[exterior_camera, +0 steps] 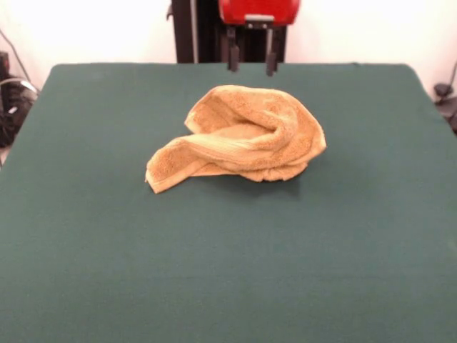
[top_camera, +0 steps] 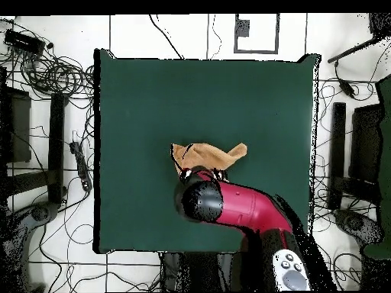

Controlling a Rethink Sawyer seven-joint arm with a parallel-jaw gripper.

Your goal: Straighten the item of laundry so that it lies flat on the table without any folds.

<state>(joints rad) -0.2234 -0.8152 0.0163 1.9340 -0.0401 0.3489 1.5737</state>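
The orange-tan terry towel (exterior_camera: 239, 136) lies bunched mid-way on the dark green cloth-topped table (exterior_camera: 228, 271); the gripper (exterior_camera: 251, 61) hangs above, fingers apart, empty; next, seize the protruding corner and pull outward.

From overhead the red arm (top_camera: 244, 207) sits right over the towel (top_camera: 210, 156), so its near half is hidden. In the front view the gripper (exterior_camera: 251, 58) gets chopped off by the top edge, and the worktop (exterior_camera: 228, 271) runs off the bottom.
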